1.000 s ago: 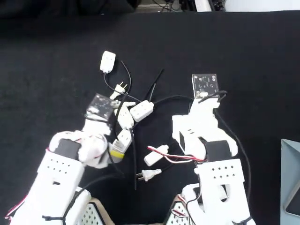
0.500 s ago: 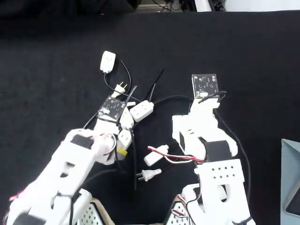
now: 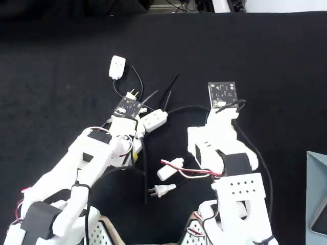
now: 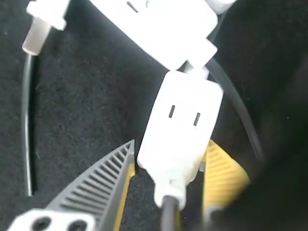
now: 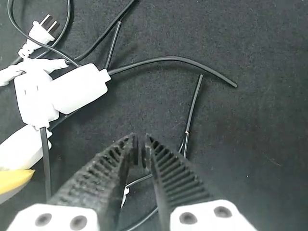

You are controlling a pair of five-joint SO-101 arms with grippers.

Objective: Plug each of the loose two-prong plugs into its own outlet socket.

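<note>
- The left arm (image 3: 87, 168) extends from the near-left corner of the black counter (image 3: 286, 61) to the knot of white parts left of centre.
- The left claw (image 4: 171, 147) is open. Its grey finger (image 4: 101, 185) and yellow finger (image 4: 221, 171) sit on either side of a slotted socket (image 4: 183, 125). I cannot tell whether they press on it.
- That socket lies flat with its two slots facing up. Its far end touches another white socket body (image 4: 159, 24).
- A small white block (image 3: 117, 67) on a black cord lies farther back on the counter, apart from the arms.
- The upper plug (image 3: 132, 95), a loose two-prong one, rests just beyond the left arm's wrist camera board. It is in no socket.
- Just to the right lies a free socket (image 3: 154, 120), close beside the cluster.
- Between the two arms sit a white connector (image 3: 171, 167) and, nearer the bases, the lower plug (image 3: 162, 190). Its prongs are bare.
- The right arm (image 3: 225, 153) is right of centre. The right claw (image 5: 141, 149) is closed on nothing, over bare counter near a black cable (image 5: 192, 62).
- A grey bin (image 3: 317, 194) shows at the right edge.
</note>
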